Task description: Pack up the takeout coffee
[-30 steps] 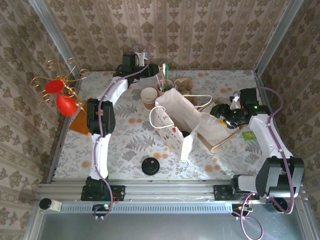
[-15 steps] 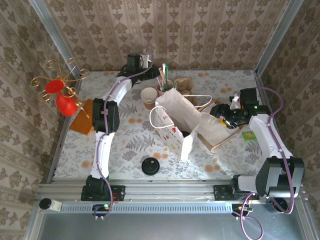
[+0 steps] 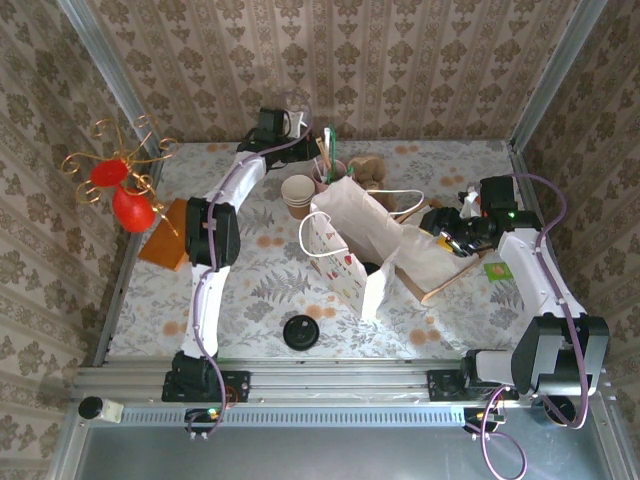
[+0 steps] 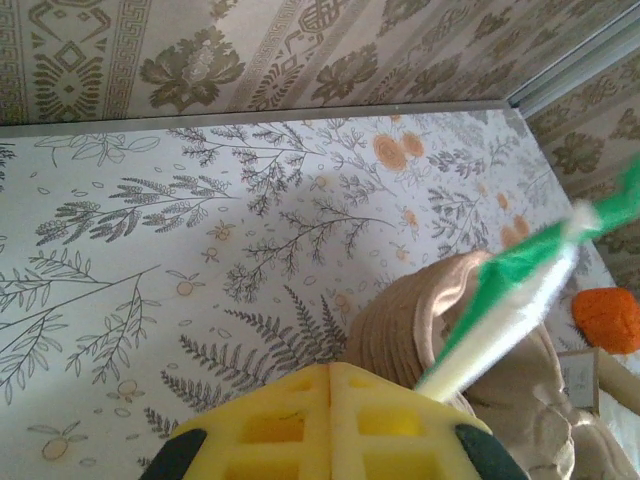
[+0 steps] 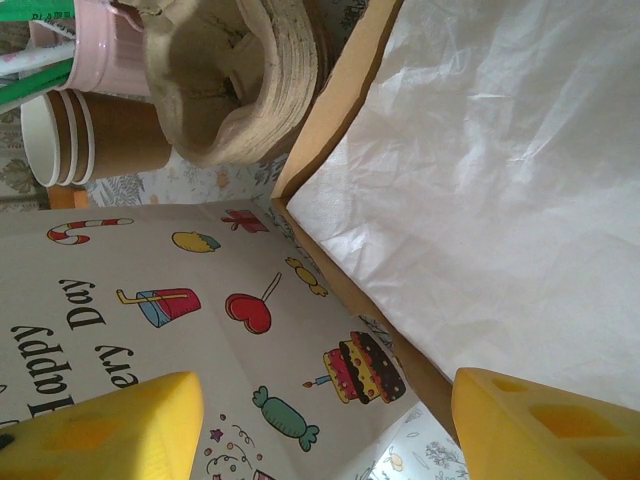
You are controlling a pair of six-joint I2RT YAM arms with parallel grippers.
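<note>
No lidded beige cup shows, so the takeout coffee is hidden. A dark round shape [image 3: 372,267] sits inside the white paper bag [image 3: 372,222]; I cannot tell what it is. My left gripper [image 3: 309,141] is at the back of the table beside the pink straw cup [image 3: 330,170]. Its yellow fingers [image 4: 290,420] are pressed together with nothing between them, and a blurred green-and-white straw [image 4: 510,290] crosses just to their right. My right gripper [image 3: 447,226] stands open at the bag's right side. Its fingers [image 5: 100,430] straddle the printed bag face [image 5: 150,300] and the white-lined cardboard box.
Lidless beige cups [image 3: 297,195] stand left of the bag, with a stack of pulp trays [image 5: 240,80] behind. A lone black lid [image 3: 300,330] lies near the front. A red ornament [image 3: 125,205] and an orange block [image 3: 165,247] are at the left, and a green packet [image 3: 497,269] at the right.
The left gripper has closed and its arm has moved only a little. The right arm has hardly moved.
</note>
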